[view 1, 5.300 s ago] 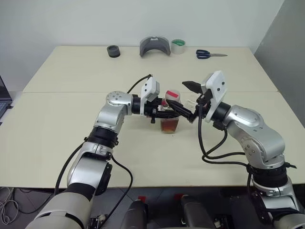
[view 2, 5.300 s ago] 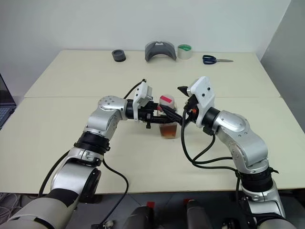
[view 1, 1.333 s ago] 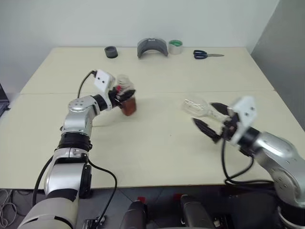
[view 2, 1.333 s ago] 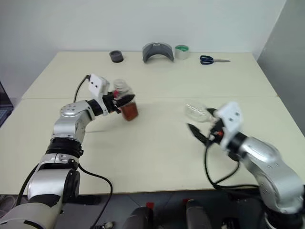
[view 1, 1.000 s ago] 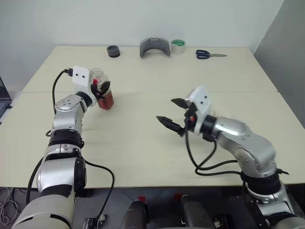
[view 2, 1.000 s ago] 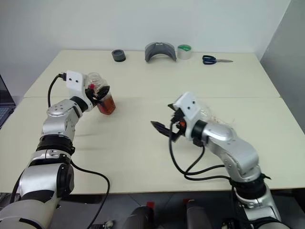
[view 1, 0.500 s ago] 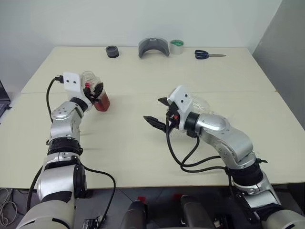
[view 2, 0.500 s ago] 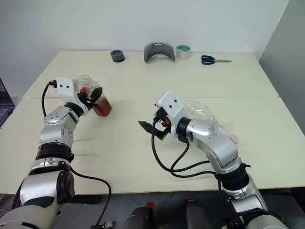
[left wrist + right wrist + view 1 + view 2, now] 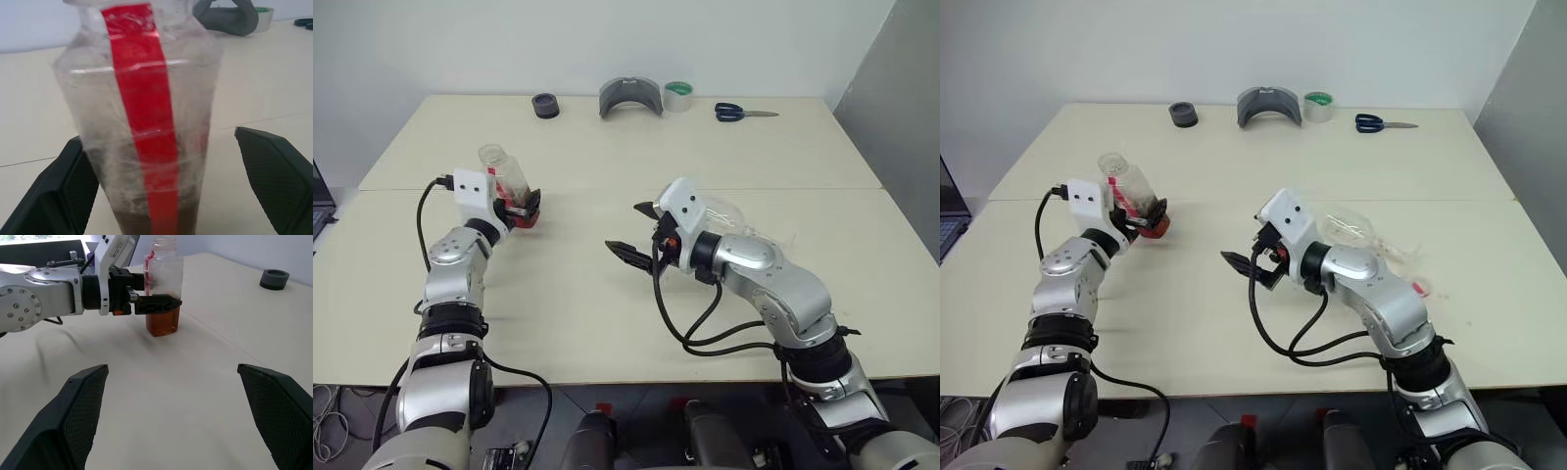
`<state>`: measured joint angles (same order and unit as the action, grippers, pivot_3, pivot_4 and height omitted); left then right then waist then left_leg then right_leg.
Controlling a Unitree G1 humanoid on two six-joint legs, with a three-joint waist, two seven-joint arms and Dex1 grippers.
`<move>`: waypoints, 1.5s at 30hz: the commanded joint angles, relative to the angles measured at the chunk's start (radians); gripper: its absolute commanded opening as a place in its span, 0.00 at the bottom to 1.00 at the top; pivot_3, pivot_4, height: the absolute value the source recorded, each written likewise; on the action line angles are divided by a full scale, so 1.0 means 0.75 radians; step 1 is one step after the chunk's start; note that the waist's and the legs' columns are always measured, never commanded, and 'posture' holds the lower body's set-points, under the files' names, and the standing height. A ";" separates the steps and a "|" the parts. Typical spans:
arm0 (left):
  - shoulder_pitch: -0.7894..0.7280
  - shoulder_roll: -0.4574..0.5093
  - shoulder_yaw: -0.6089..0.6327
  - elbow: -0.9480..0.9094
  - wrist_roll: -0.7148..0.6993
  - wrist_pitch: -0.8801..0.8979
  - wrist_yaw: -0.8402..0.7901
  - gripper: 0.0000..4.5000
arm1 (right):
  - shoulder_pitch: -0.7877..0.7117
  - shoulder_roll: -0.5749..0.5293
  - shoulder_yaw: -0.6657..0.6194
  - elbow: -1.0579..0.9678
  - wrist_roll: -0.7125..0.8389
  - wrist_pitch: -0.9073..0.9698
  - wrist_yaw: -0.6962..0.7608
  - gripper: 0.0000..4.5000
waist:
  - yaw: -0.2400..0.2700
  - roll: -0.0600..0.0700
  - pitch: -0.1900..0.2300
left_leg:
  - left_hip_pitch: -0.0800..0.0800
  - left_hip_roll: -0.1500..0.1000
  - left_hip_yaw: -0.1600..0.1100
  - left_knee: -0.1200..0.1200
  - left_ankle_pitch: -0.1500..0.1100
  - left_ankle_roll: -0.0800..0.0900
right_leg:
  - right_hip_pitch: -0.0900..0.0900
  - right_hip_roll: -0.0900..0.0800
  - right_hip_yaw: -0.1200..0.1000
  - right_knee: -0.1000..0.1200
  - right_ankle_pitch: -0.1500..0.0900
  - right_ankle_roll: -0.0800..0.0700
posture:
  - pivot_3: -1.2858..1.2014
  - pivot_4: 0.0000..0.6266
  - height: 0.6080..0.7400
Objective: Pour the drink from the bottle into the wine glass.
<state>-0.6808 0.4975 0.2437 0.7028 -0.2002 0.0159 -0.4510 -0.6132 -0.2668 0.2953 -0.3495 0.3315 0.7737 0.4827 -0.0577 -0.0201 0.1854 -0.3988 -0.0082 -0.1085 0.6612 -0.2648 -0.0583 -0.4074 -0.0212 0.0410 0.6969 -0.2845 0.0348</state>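
My left tool (image 9: 521,206) stands with its fingers spread on either side of the bottle (image 9: 504,186), which sits upright on the worktop (image 9: 607,294); a little drink (image 9: 526,219) shows at its base. My right tool (image 9: 638,233) hangs wide apart near the middle, gripping nothing. Just behind that wrist lies the wine glass (image 9: 722,212), apparently on its side. Along the far edge sit a dark ring (image 9: 545,105), a grey curved piece (image 9: 630,96), a tape roll (image 9: 678,94) and scissors (image 9: 741,112).

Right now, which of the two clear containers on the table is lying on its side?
The wine glass, lying behind the right arm with its stem towards the table's right edge. The bottle stands upright at the left, still holding a little reddish-brown drink.
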 commanded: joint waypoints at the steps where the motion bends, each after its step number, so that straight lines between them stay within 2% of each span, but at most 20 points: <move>1: 0.030 0.002 0.008 -0.087 -0.004 -0.003 0.013 1.00 | 0.013 -0.019 -0.005 -0.074 -0.005 -0.006 0.017 1.00 | 0.000 0.000 0.000 | 0.000 0.000 0.000 0.000 0.000 0.000 | 0.000 0.000 0.000 0.000 0.000 0.000 | 0.52 0.24 1.00; 11: 0.246 -0.012 0.007 -0.319 0.019 -0.001 0.103 1.00 | 0.199 -0.188 -0.027 -0.223 -0.089 -0.018 -0.003 1.00 | 0.002 0.000 0.000 | 0.000 0.001 0.000 0.000 0.000 0.000 | 0.000 -0.001 0.000 0.000 0.000 0.000 | 0.52 0.24 1.00; 16: 0.520 -0.043 -0.074 -0.680 0.008 0.058 0.035 1.00 | 0.363 -0.327 -0.183 -0.441 -0.196 0.055 -0.127 1.00 | 0.006 0.000 0.000 | 0.000 0.003 -0.001 -0.001 0.000 0.000 | 0.000 -0.004 0.002 -0.001 0.000 0.000 | 0.52 0.24 1.00; 20: 0.639 -0.062 -0.167 -0.875 -0.046 0.130 -0.088 1.00 | 0.439 -0.425 -0.224 -0.573 -0.278 0.146 -0.181 1.00 | 0.019 0.000 0.000 | 0.000 0.003 0.000 -0.001 0.000 0.000 | 0.002 -0.003 0.001 -0.001 0.000 0.000 | 0.52 0.24 1.00; 23: 0.621 -0.048 -0.274 -0.953 -0.109 0.176 -0.283 1.00 | 0.400 -0.521 -0.082 -0.585 -0.398 0.314 -0.231 1.00 | 0.023 0.000 0.000 | 0.000 0.001 0.000 -0.001 0.000 0.000 | 0.002 -0.001 0.000 -0.001 0.000 0.000 | 0.52 0.24 1.00; 30: 0.429 0.018 -0.437 -0.882 -0.130 0.185 -0.643 1.00 | 0.203 -0.451 0.222 -0.307 -0.708 0.435 -0.434 1.00 | 0.012 0.000 0.000 | 0.002 0.001 0.002 -0.001 0.000 0.000 | 0.003 0.003 0.001 -0.002 0.000 0.000 | 0.52 0.24 1.00; 33: 0.363 0.011 -0.456 -0.819 -0.120 0.159 -0.701 1.00 | 0.142 -0.405 0.285 -0.194 -0.808 0.504 -0.484 1.00 | 0.011 0.000 0.000 | 0.001 0.000 0.002 -0.001 0.000 0.000 | 0.002 0.003 0.001 -0.003 0.000 0.000 | 0.52 0.24 1.00; 38: 0.313 -0.026 -0.478 -0.749 -0.095 0.110 -0.726 1.00 | 0.016 -0.403 0.494 -0.084 -1.008 0.629 -0.503 1.00 | 0.011 0.000 0.000 | 0.001 0.000 0.002 -0.001 0.000 0.000 | 0.002 0.002 0.001 -0.003 0.000 0.000 | 0.52 0.24 1.00; 42: 0.300 -0.061 -0.488 -0.721 -0.081 0.083 -0.732 1.00 | -0.046 -0.372 0.610 0.035 -1.105 0.628 -0.489 1.00 | 0.009 0.000 0.000 | 0.001 0.000 0.002 -0.001 0.000 0.000 | 0.002 0.002 0.001 -0.002 0.000 0.000 | 0.52 0.24 1.00; 45: 0.297 -0.079 -0.494 -0.710 -0.077 0.072 -0.741 1.00 | -0.075 -0.347 0.631 0.113 -1.145 0.610 -0.474 1.00 | 0.010 0.000 0.000 | 0.001 0.000 0.001 -0.001 0.000 0.000 | 0.002 0.002 0.001 -0.002 0.000 0.000 | 0.52 0.24 1.00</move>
<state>-0.4435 0.4412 -0.1238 0.1764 -0.2617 0.0946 -0.9969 -0.6442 -0.5282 0.7655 -0.2721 -0.4878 1.2438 0.1292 -0.0506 -0.0203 0.1852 -0.3983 -0.0080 -0.1073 0.6604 -0.2649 -0.0583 -0.4062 -0.0198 0.0415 0.6952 -0.2848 0.0347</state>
